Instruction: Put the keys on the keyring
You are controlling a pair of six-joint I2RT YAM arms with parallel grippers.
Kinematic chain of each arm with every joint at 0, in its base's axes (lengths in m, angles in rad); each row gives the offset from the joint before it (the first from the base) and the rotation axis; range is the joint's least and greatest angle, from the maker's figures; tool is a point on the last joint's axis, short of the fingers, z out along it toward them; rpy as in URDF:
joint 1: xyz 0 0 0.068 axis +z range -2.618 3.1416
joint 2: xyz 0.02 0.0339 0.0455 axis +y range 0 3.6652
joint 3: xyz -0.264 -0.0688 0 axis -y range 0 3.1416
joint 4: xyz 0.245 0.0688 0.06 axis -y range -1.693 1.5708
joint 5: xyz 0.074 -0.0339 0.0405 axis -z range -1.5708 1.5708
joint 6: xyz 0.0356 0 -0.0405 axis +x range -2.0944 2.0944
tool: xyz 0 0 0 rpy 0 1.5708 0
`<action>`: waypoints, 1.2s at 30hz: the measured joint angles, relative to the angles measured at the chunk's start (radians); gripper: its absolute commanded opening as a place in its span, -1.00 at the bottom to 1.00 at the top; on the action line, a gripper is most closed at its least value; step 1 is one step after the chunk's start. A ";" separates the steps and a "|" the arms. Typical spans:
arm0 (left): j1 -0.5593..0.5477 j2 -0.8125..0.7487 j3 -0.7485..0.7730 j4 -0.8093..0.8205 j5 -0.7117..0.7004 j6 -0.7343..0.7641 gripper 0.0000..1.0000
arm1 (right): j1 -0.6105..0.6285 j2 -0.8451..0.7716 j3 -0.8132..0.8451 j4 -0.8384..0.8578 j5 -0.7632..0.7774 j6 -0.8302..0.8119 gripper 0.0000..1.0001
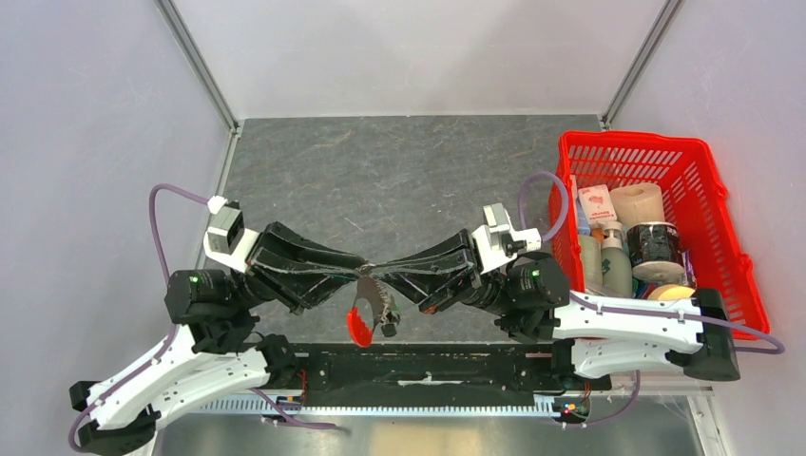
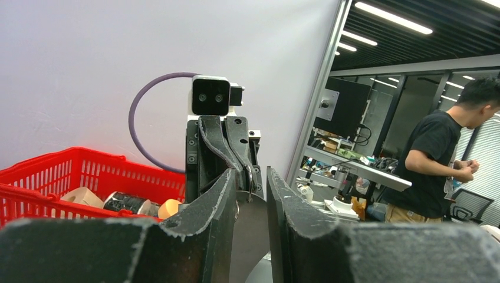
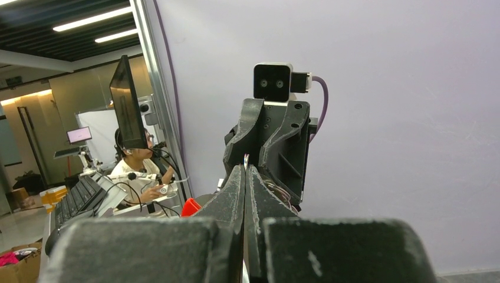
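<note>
My two grippers meet tip to tip above the middle of the table. The right gripper (image 1: 380,274) (image 3: 246,167) is shut on the thin metal keyring (image 2: 250,178), whose edge shows at its fingertips in the right wrist view (image 3: 245,159). The keyring's red oval fob (image 1: 359,325) (image 3: 190,207) hangs below the tips, with a small green tag and a dark key (image 1: 388,315) beside it. The left gripper (image 1: 359,272) (image 2: 250,171) is open, with one finger on each side of the ring. The loose yellow-tagged key is not in view.
A red basket (image 1: 722,237) at the right holds bottles, rolls and a small box; it also shows in the left wrist view (image 2: 53,177). The dark table (image 1: 380,171) has metal frame posts at its back corners. A black rail (image 1: 428,366) runs along the near edge.
</note>
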 measured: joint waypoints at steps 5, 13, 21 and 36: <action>0.000 0.008 0.000 0.003 0.005 -0.005 -0.46 | 0.000 0.007 0.000 0.000 0.000 0.000 -1.00; 0.000 0.008 0.000 0.003 0.008 -0.013 -0.87 | 0.000 0.008 0.000 0.000 -0.001 0.000 -1.00; 0.000 0.007 0.000 0.002 0.008 -0.013 -0.95 | 0.000 0.008 0.000 0.000 -0.004 0.000 -1.00; 0.000 0.006 0.000 0.003 0.015 -0.013 -0.95 | 0.000 0.008 0.000 0.000 -0.007 -0.008 -1.00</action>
